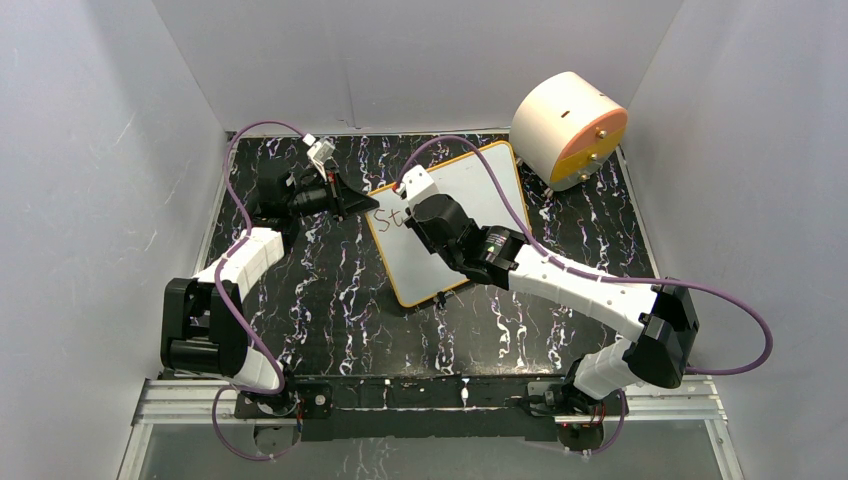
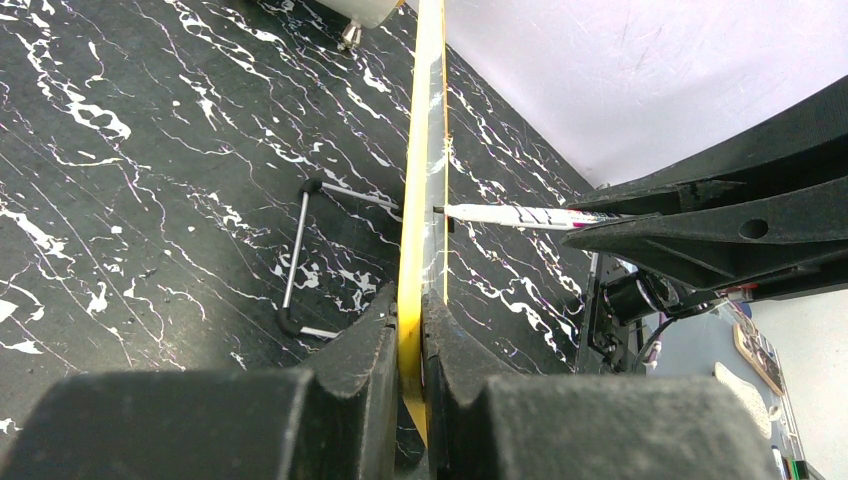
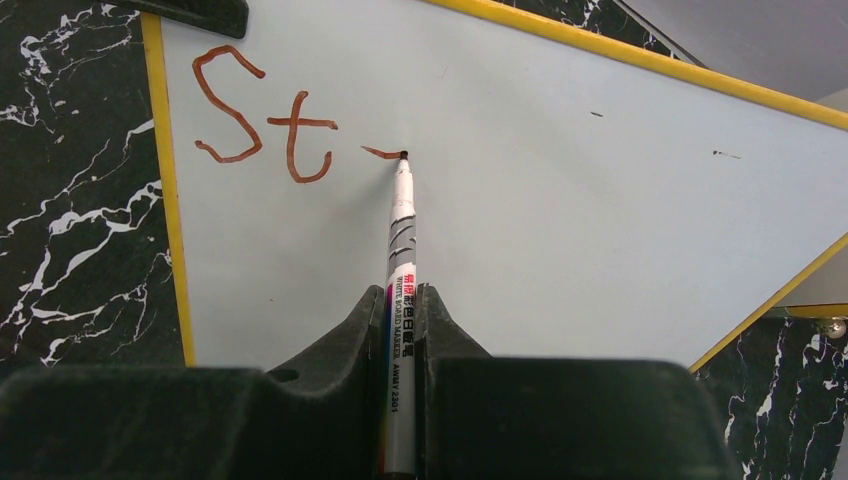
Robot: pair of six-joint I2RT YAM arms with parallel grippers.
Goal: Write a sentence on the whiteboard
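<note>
The whiteboard (image 1: 490, 190), white with a thin yellow frame, lies tilted on the dark marbled table. My left gripper (image 2: 412, 318) is shut on the whiteboard's yellow edge (image 2: 418, 200) at its far left corner (image 1: 368, 205). My right gripper (image 3: 403, 295) is shut on a white marker (image 3: 400, 260), hovering over the board's left part (image 1: 425, 205). The marker's tip (image 3: 404, 155) touches the whiteboard (image 3: 560, 200). Of the sentence (image 3: 265, 115), "St" and a short stroke stand in reddish-brown at the top left. In the left wrist view the marker (image 2: 520, 215) meets the board from the right.
A round peach-and-orange drum (image 1: 568, 128) stands at the back right corner. A small metal wire stand with black tips (image 2: 305, 255) lies on the table under the board. Grey walls enclose the table on three sides. Purple cables loop over both arms.
</note>
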